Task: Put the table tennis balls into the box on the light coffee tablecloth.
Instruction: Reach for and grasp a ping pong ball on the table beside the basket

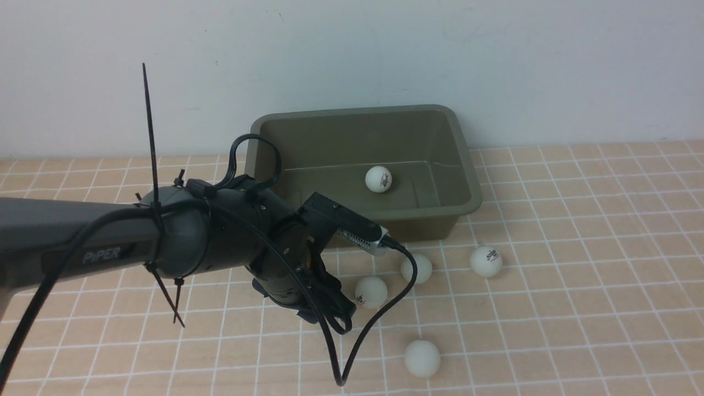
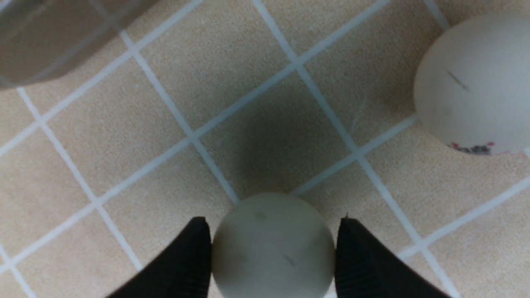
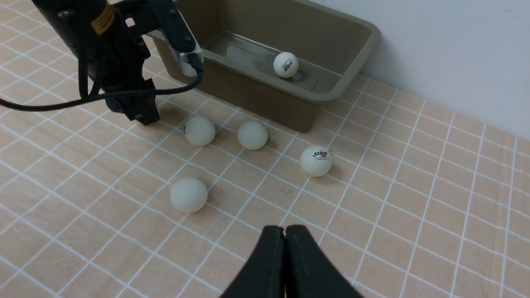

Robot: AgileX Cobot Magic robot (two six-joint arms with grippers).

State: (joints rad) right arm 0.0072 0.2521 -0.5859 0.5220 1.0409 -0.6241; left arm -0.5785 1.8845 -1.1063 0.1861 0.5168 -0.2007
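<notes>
Front view: you see the left arm [image 1: 82,242] reach in from the left, with the left gripper [image 1: 333,311] pointing down at the tablecloth [image 1: 577,220], in front of the box [image 1: 467,181]. The wrist hides the jaws in this view. The box stands on the tablecloth against the wall [image 1: 495,55]. One boxed ball [image 1: 378,179] lies on its floor. Four more balls lie on the cloth in front of the box:
- the first ball [image 1: 370,291], just beside the left gripper;
- the second ball [image 1: 416,268], near the box wall;
- the third ball [image 1: 486,260], printed logo facing up, to the right of the second;
- the fourth ball [image 1: 422,358], nearest you and well apart from the box.

Left wrist view: note the gripped ball [image 2: 273,248] between the two black fingers [image 2: 182,265]. The jaws stand wide, yet each finger touches a side of this ball, so the claw has hold of it. Checked cloth lies directly beneath. The first ball [image 2: 472,82] sits near it, apart.

Right wrist view: observe the right gripper [image 3: 285,229] above the tablecloth with both fingers pressed together and nothing between them. The box [image 3: 364,45] lies beyond, with the boxed ball [image 3: 285,64] inside and the four loose balls on the cloth between this gripper and the box. The left gripper [image 3: 138,111] stands beside the first ball [image 3: 199,130].
</notes>
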